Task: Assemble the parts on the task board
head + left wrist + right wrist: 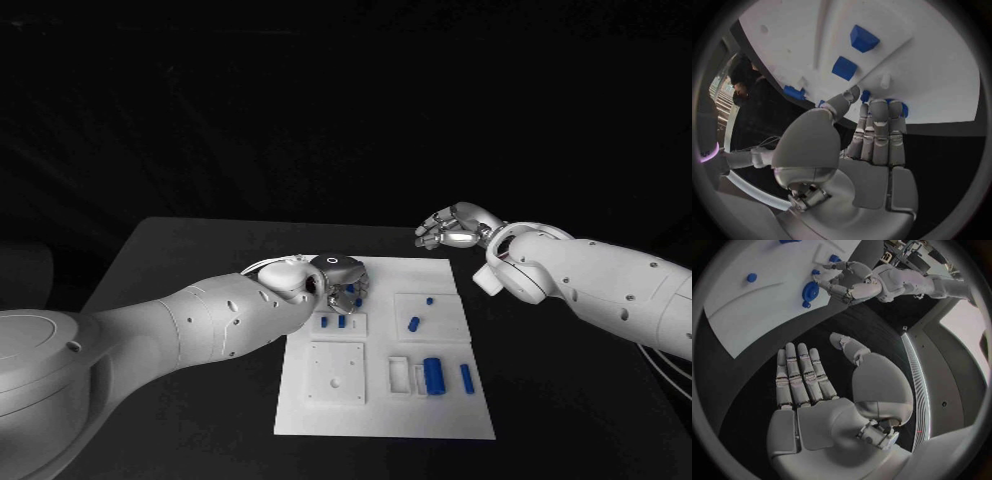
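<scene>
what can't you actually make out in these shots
- Whether the left hand holds a part: in the head view its own fingers cover what lies under them; in the left wrist view the fingertips hide the blue part behind them.
- The shape of the small blue parts on the task board: too small in the head view.
- The right hand is open, off the board.

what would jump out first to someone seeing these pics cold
Most striking is the white task board in the middle of the black table, dotted with small blue parts. The left hand hangs over the board's far left corner, fingers pointing down at the parts there. The right hand hovers above bare table beyond the board's far right corner, fingers apart and holding nothing.
</scene>
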